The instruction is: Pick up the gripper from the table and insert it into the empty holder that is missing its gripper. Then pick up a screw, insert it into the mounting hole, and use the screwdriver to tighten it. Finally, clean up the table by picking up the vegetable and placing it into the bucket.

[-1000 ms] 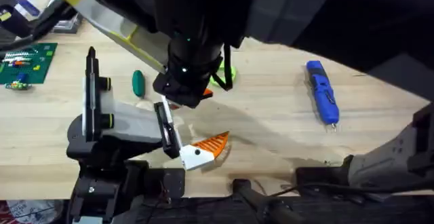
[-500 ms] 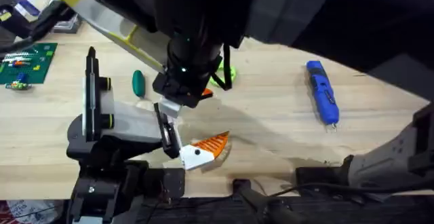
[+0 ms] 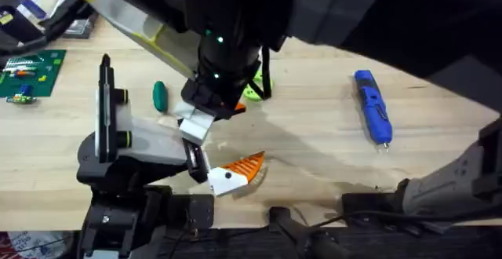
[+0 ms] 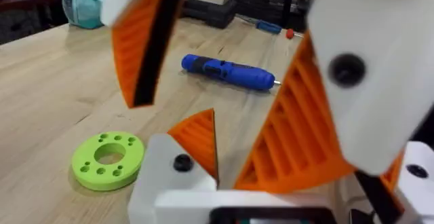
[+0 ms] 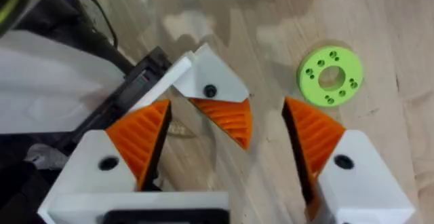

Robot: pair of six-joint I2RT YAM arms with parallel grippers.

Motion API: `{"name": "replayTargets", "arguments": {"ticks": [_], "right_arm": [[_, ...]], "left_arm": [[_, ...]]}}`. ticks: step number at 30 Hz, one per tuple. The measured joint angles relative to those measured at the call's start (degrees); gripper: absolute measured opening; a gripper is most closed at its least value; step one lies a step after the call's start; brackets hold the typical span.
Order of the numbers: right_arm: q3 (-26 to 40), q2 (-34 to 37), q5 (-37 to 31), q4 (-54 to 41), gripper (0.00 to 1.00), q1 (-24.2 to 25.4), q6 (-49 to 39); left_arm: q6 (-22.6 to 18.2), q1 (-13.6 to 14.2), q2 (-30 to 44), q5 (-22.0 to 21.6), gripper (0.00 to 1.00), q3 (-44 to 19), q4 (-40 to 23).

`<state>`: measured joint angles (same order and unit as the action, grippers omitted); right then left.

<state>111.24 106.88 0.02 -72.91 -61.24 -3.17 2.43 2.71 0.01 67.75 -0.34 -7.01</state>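
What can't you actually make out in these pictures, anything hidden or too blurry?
1. Overhead: the green ring is half hidden behind the dark arm above it.
2. Overhead: that blurred arm also covers the far part of the table.
3. Right wrist: whether the gripper sits in the holder or only lies against it; the right fingers cover the joint.

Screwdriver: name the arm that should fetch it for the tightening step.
Right, probably. The screwdriver lies on the right half of the table, the right arm's own side, and the right gripper is open, holding nothing.
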Motion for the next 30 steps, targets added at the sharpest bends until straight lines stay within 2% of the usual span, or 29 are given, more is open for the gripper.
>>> {"name": "replayTargets", "arguments": {"ticks": [8, 9, 14, 17, 21, 30], "right_arm": [[0.0, 0.0, 0.0, 0.1, 0.987, 0.1, 0.0], [0.0, 0.0, 0.0, 0.1, 0.987, 0.1, -0.1], [0.0, 0.0, 0.0, 0.1, 0.987, 0.1, -0.1], [0.0, 0.0, 0.1, 0.1, 0.986, 0.1, -0.1], [0.0, 0.0, 0.1, 0.1, 0.986, 0.1, -0.1], [0.0, 0.0, 0.0, 0.4, 0.987, 0.1, -0.1]], "left_arm": [[0.2, 0.0, 0.0, 0.0, 0.991, 0.0, 0.1], [0.3, 0.0, 0.0, 0.0, 0.955, 0.0, 0.1], [0.8, 0.0, 0.0, 0.0, 0.409, 0.0, 0.1], [0.9, 0.0, 0.0, -0.1, 0.216, 0.0, 0.1], [1.1, -0.1, 0.0, -0.2, 0.015, 0.0, 0.1], [1.0, -0.1, 0.0, 0.0, 0.006, 0.0, 0.0]]}}
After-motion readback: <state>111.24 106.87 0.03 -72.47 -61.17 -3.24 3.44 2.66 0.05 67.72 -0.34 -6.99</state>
